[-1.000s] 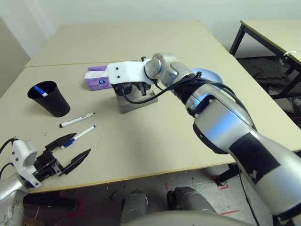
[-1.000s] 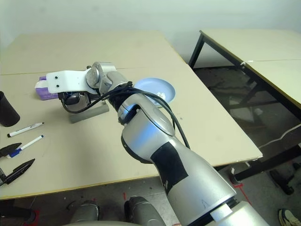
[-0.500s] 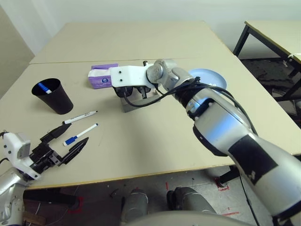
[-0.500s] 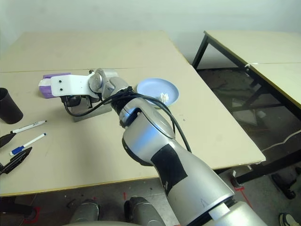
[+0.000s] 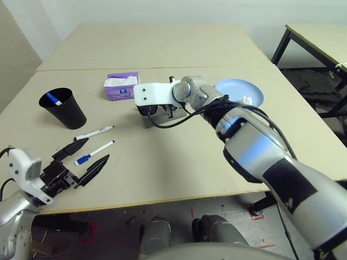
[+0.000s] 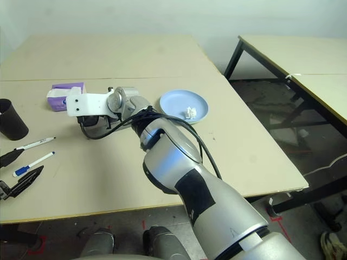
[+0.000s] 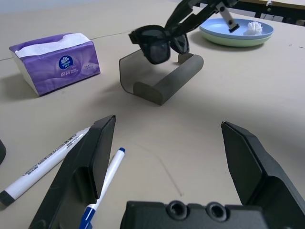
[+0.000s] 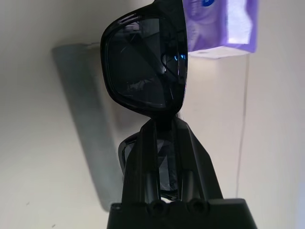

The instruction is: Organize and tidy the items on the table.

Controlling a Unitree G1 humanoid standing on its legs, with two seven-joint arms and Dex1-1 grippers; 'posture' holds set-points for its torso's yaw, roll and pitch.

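Observation:
My right gripper (image 5: 147,110) is shut on the black sunglasses (image 8: 145,67), holding them just over the open grey glasses case (image 7: 162,78) near the table's middle. The purple tissue box (image 5: 121,86) sits just beyond, to the left. A black-capped marker (image 5: 95,132) and a blue-capped marker (image 5: 95,153) lie side by side at the front left, close ahead of my open, empty left gripper (image 5: 81,162). The black cup (image 5: 62,108) stands at the left with a blue-tipped pen in it. A white paper ball (image 5: 248,99) rests in the blue plate (image 5: 233,88), stacked on a green one.
The table (image 5: 179,162) has a seam line running behind the tissue box. A second black-legged table (image 5: 320,38) stands at the far right. My right forearm (image 5: 255,146) stretches across the table's right half.
The head camera has shifted, so the whole scene sits differently. My right gripper still holds the sunglasses over the case, now clear of the tissue box. The left gripper stays open.

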